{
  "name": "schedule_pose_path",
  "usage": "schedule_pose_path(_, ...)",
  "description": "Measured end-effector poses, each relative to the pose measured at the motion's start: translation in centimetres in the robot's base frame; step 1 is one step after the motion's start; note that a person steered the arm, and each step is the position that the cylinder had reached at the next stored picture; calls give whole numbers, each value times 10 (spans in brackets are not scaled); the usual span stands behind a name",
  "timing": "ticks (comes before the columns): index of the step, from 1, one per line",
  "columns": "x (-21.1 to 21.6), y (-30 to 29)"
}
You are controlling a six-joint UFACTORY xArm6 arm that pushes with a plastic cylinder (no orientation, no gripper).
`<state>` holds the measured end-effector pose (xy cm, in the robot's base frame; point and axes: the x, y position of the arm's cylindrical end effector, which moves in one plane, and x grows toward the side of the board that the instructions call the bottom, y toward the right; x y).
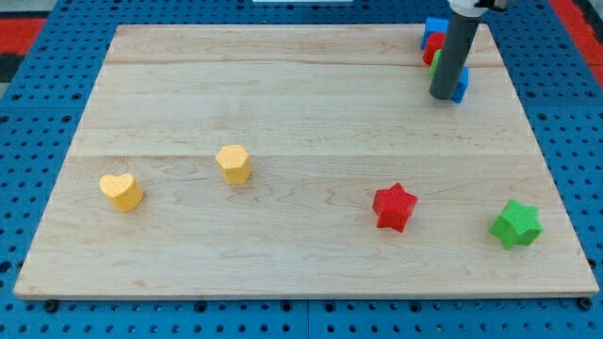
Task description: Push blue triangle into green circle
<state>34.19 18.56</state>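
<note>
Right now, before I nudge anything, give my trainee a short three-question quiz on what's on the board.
1. True or false: my tip sits among the cluster of blocks at the view's top right.
2. Which block lies nearest the view's bottom right corner? A) red star B) green star C) yellow heart
3. Fill in: the yellow hexagon lies to the view's ____ of the yellow heart.

Key: 1 true; it touches or hides part of the blue, red and green blocks there, whose shapes cannot be made out. 2 B. 3 right.
</note>
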Motion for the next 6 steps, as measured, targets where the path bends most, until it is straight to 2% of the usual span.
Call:
schedule_pose_path(1,17,0)
schedule_pose_path(2,30,36)
schedule_pose_path(3,25,65)
schedule_pose_path(5,8,22)
schedule_pose_path(6,8,23)
